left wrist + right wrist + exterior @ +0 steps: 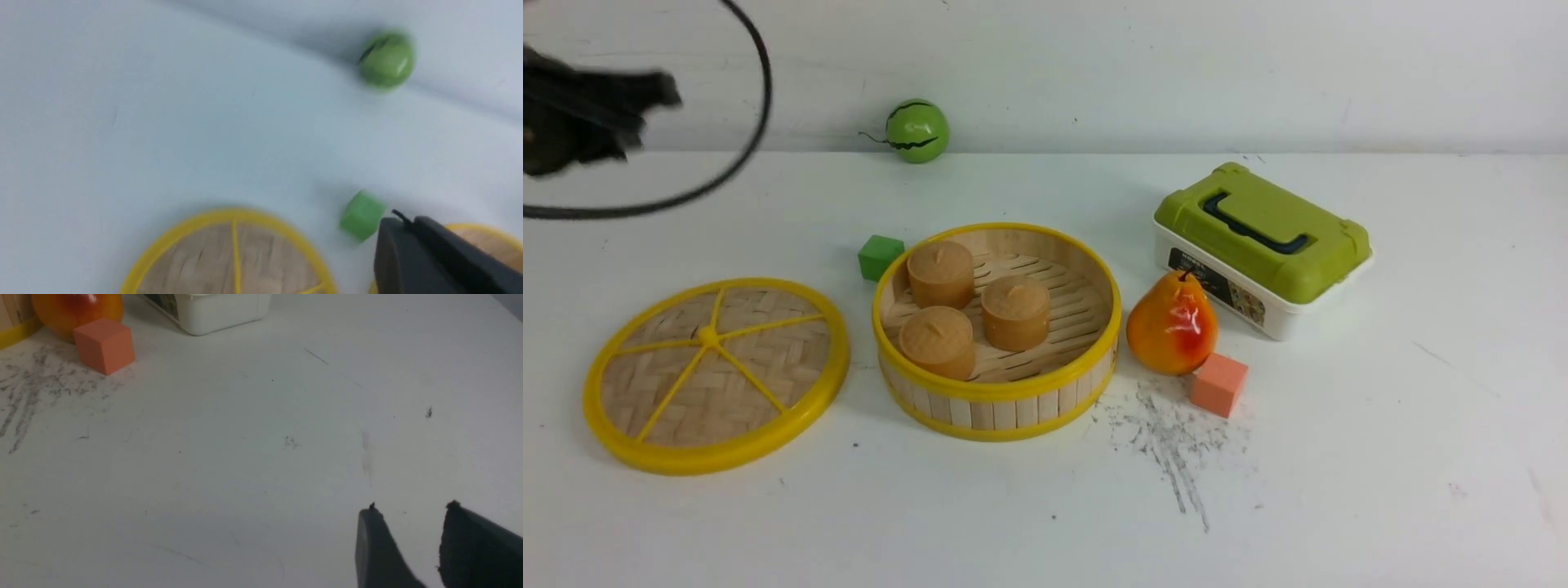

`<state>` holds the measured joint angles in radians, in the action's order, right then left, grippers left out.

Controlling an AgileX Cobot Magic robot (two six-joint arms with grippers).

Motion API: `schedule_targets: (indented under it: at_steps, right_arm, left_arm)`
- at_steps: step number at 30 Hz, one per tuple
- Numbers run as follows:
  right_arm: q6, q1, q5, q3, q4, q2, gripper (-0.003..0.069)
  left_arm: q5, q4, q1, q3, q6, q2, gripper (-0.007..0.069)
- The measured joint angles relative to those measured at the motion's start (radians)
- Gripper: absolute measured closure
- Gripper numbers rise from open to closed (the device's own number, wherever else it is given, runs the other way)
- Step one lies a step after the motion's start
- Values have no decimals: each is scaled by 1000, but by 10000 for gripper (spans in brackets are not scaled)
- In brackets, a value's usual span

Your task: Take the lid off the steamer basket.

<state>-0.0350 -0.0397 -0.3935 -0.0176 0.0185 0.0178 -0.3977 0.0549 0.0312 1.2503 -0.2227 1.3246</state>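
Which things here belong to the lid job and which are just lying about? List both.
Job: lid, steamer basket.
Lying about: green ball, green cube, pear, orange cube, green-lidded box, brown buns inside the basket.

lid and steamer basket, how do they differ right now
The lid is a flat woven disc with yellow spokes; the steamer basket is a deeper slatted tub. The lid carries nothing; the steamer basket holds three brown cakes. Both are round with yellow rims.
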Motion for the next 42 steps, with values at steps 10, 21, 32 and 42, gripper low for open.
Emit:
schedule_targets:
  at_steps: [10, 21, 32, 42]
  right_arm:
    - [0, 0, 0, 0, 0, 0, 419]
    - [0, 0, 0, 0, 0, 0, 419]
    - [0, 0, 0, 0, 0, 0, 419]
    - [0, 0, 0, 0, 0, 0, 419]
  left_arm:
    - [13, 188, 0, -226, 257, -532, 637]
    - [29, 516, 0, -709, 585, -1013, 637]
    - [6, 592, 0, -985, 592, -1080, 637]
    - [310, 374, -103, -1159, 518, -1215, 637]
